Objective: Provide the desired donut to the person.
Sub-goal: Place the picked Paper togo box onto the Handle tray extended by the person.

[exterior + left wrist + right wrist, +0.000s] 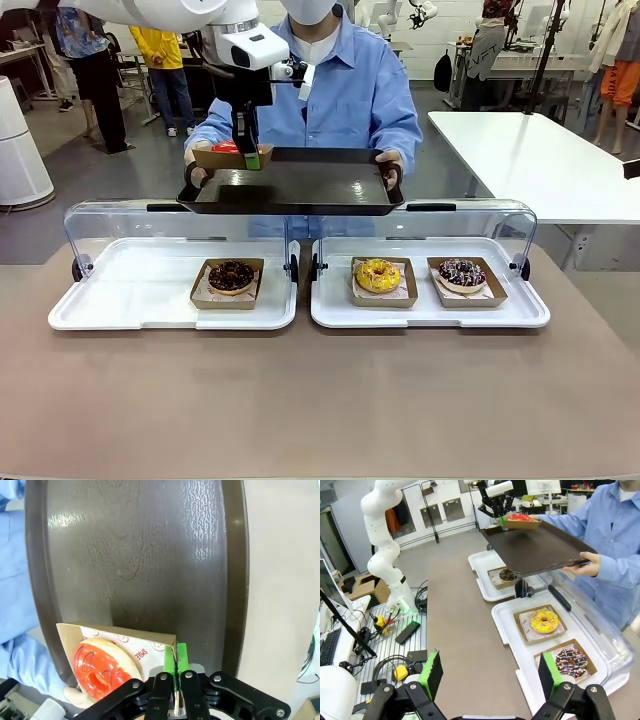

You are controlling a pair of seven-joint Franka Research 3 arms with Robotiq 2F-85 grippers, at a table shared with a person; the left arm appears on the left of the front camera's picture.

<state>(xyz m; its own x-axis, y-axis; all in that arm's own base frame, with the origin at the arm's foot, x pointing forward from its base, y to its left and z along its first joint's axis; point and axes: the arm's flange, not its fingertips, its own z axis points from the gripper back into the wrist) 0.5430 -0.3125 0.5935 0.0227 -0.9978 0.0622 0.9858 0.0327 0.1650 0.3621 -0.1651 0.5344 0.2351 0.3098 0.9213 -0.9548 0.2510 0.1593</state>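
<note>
left claw (pixel 175 662): clamps paper box (pixel 142 647) rim, red donut (pixel 102 667) inside | box: black tray (pixel 300 185) far-left corner | right claw (pixel 490 674): spread open

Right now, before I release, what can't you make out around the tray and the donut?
- Front view: the red donut is mostly hidden behind its box and the left jaws.
- Left wrist view: whether the box rests on the tray is unclear; the jaws cover its near edge.
- Right wrist view: the tray hides part of the chocolate donut.
</note>
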